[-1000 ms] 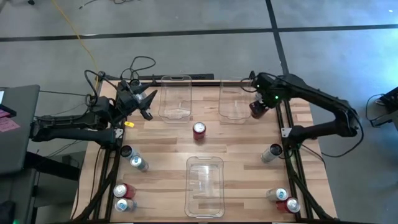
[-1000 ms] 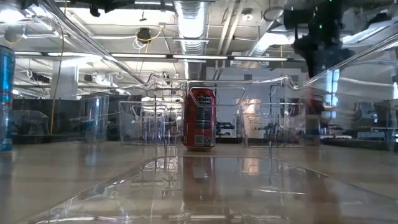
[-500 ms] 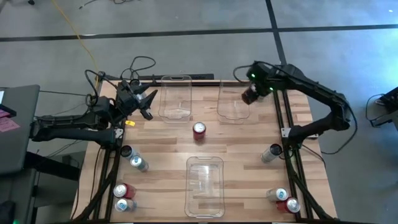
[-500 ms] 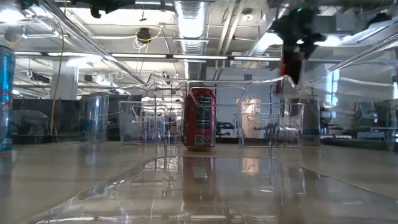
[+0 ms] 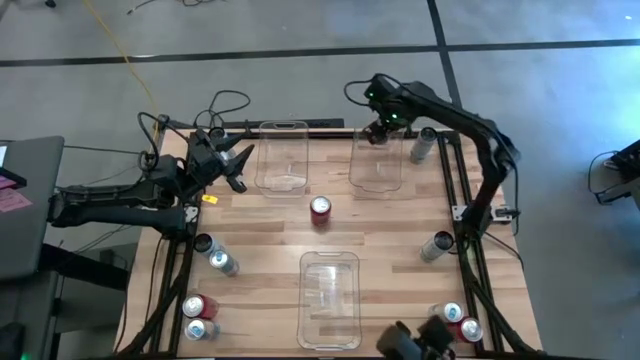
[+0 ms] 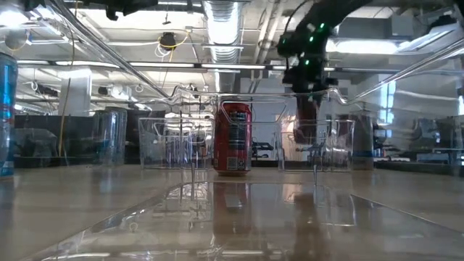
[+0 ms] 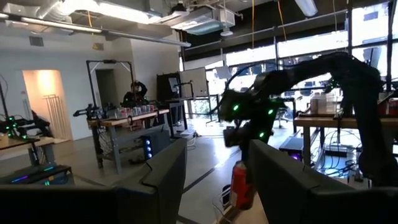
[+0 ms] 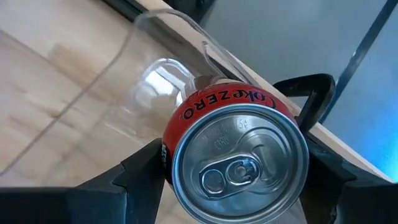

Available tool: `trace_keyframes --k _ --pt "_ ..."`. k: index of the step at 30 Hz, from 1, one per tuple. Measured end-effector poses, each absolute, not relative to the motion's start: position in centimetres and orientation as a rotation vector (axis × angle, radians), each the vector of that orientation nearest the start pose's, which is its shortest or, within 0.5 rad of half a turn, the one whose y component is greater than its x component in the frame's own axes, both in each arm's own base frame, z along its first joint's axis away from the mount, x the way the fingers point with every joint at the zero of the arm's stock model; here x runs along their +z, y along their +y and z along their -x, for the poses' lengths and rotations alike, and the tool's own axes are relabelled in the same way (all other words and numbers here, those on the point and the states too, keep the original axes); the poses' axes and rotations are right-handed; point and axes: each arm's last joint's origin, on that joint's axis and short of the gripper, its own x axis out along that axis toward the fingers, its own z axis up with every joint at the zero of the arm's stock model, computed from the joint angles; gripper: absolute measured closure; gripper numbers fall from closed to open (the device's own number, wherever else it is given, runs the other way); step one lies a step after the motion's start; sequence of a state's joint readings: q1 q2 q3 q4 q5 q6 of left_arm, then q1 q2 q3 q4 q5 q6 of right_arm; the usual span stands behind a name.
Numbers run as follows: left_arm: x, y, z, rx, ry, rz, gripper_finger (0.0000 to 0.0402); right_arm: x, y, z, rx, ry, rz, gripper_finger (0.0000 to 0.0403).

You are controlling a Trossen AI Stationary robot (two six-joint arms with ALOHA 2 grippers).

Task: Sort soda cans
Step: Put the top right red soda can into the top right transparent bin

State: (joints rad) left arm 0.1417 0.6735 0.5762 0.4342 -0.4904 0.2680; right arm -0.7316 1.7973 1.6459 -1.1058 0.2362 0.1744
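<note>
Sorting looks barely begun. All three clear plastic bins appear empty in the high view: the far-left bin (image 5: 282,155), the far-right bin (image 5: 378,160) and the near bin (image 5: 329,300).

The right gripper (image 5: 378,132) hangs over the far-right bin's back rim, fingers spread wide around a red can (image 8: 236,152), which sits upright between them above the bin's clear wall. Judged: the first can about to be dropped in.

The left gripper (image 5: 236,166) waits at the worktop's far-left corner, fingers part open, holding nothing.

Left to sort:
- a red can (image 5: 320,209) standing mid-worktop
- two cans (image 5: 214,254) by the left edge
- a red and a pale can (image 5: 198,317) at the near-left corner
- two (image 5: 458,321) at the near-right corner
- a grey can (image 5: 436,245) by the right edge
- another (image 5: 422,146) near the far-right corner

Materials: cans are smooth painted metal cylinders with bright silver pull-tab tops. Bins are thin, glossy, round-cornered rectangles. The worktop (image 5: 390,240) is pale wood planking.
</note>
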Motion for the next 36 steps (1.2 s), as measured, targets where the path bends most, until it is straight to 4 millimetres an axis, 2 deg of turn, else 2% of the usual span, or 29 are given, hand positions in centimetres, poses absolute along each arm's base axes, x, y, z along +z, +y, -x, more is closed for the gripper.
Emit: trace_keyframes --k 5,10,14,24,36 --pt "33.5 3.5 -14.8 0.666 -0.248 -0.198 0.0230 26.5 -25.9 -27.4 -0.896 1.241 -0.499 0.0112" --pt "33.5 3.5 -14.8 0.669 -0.248 -0.211 0.0230 25.1 -25.8 -28.8 -0.859 1.256 -0.481 0.0112" --pt "33.5 3.5 -14.8 0.670 -0.250 -0.212 0.0230 24.6 -25.8 -29.5 -0.846 1.241 -0.463 0.0112" --pt "33.5 3.5 -14.8 0.670 -0.252 -0.212 0.0230 24.6 -26.2 -29.5 -0.815 1.215 -0.468 0.0107" --pt "33.5 3.5 -14.8 0.670 -0.251 -0.212 0.0230 24.8 -26.3 -29.7 -0.796 1.186 -0.455 0.0010"
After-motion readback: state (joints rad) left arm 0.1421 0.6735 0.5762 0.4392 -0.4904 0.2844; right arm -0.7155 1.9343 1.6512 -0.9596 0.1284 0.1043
